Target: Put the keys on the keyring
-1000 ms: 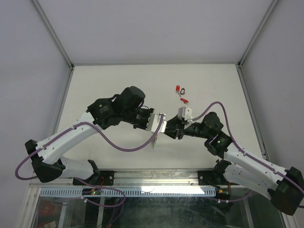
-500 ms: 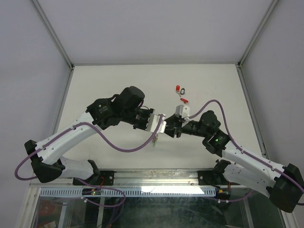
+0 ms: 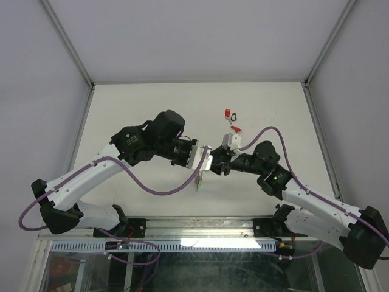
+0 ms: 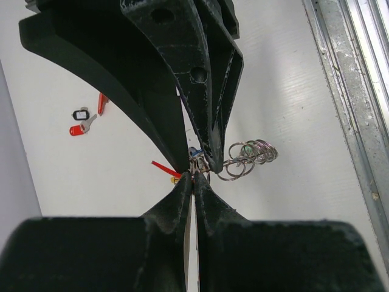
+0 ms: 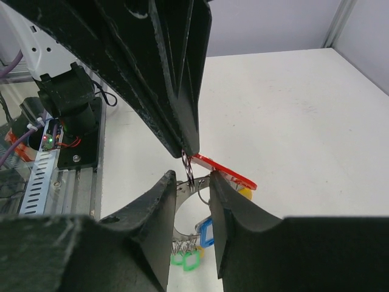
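My left gripper (image 4: 193,178) is shut on the keyring (image 5: 188,165), held in the air above the table. From the keyring hang a silvery chain of rings (image 4: 252,155), a red tag (image 5: 223,173), a blue tag (image 5: 206,233) and green tags (image 5: 185,260). The right gripper (image 5: 193,178) meets it tip to tip and stands open, with the held ring between its fingers, touching neither. In the top view both grippers, left (image 3: 203,159) and right (image 3: 214,163), meet at mid-table. More keys (image 3: 231,114) with red and black tags lie behind them.
A loose key with a red tag (image 3: 236,128) lies near the right arm's wrist camera. The metal rail (image 4: 358,91) of the table's near edge runs close to the hanging chain. White walls enclose the table on three sides.
The right arm has moved left toward the left gripper, and its jaws have opened a little wider. The left arm has stayed put.
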Tool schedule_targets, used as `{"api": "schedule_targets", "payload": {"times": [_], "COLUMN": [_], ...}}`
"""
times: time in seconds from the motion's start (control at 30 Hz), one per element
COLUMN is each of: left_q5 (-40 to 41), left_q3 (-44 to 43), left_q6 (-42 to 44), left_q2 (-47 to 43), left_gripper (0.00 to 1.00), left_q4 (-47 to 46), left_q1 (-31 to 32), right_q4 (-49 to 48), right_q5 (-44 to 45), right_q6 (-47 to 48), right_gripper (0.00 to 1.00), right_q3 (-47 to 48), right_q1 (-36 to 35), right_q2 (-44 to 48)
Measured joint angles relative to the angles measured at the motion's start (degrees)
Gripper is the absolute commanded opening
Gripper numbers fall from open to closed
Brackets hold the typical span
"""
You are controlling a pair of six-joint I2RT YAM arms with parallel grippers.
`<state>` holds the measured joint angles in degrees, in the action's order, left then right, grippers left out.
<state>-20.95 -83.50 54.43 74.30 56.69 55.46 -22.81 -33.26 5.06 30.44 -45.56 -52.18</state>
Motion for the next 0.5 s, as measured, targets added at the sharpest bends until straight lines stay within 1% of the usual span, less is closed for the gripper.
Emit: {"api": "schedule_targets", "payload": {"times": [0.07, 0.2, 0.27, 0.5], "left_q5": [-0.15, -0.15, -0.13, 0.09], "left_q3": [0.0, 0.02, 0.02, 0.15], "left_q6": [-0.02, -0.04, -0.13, -1.16], "left_q2": [-0.02, -0.24, -0.42, -1.4], "left_gripper": [0.0, 0.0, 0.0, 0.0], "left_q4": [-0.35, -0.76, -0.74, -1.4], "left_q1": [0.0, 0.0, 0.0, 0.0], "right_q4": [-0.2, -0.55, -0.83, -0.81], "right_q5": [0.02, -0.02, -0.09, -0.24], "right_q6": [0.0, -0.07, -0.07, 0.02], "right_gripper": [0.25, 0.07, 0.0, 0.0], "right_q3": [0.2, 0.22, 0.22, 0.48], "right_q1": [-0.13, -0.46, -0.57, -0.72], "right_q2": [-0.39, -0.87, -0.9, 0.0]}}
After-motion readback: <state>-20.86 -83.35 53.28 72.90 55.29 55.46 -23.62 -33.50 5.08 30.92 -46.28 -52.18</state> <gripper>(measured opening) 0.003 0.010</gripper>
